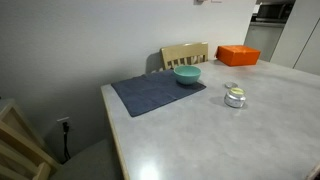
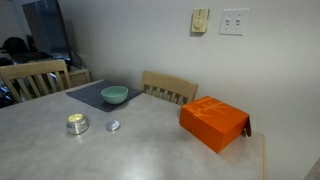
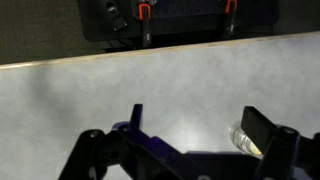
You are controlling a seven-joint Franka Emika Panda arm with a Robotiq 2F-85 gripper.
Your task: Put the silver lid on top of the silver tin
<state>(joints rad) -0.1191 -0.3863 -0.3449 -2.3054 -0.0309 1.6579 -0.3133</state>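
The silver tin [image 1: 235, 99] stands on the pale table, also seen in an exterior view [image 2: 77, 124]. The silver lid [image 2: 113, 126] lies flat on the table a short way beside it, apart from it; it shows faintly in an exterior view [image 1: 231, 87]. In the wrist view my gripper [image 3: 200, 128] is open and empty above the table. The tin [image 3: 243, 140] shows at the lower right, partly hidden behind one finger. The lid is out of the wrist view. The gripper does not show in either exterior view.
A teal bowl [image 1: 187, 75] sits on a dark mat [image 1: 150, 95] near the table's edge. An orange box [image 2: 214, 124] stands at a table corner. Wooden chairs [image 2: 170, 88] stand around the table. A dark base [image 3: 180, 18] lies past the table edge.
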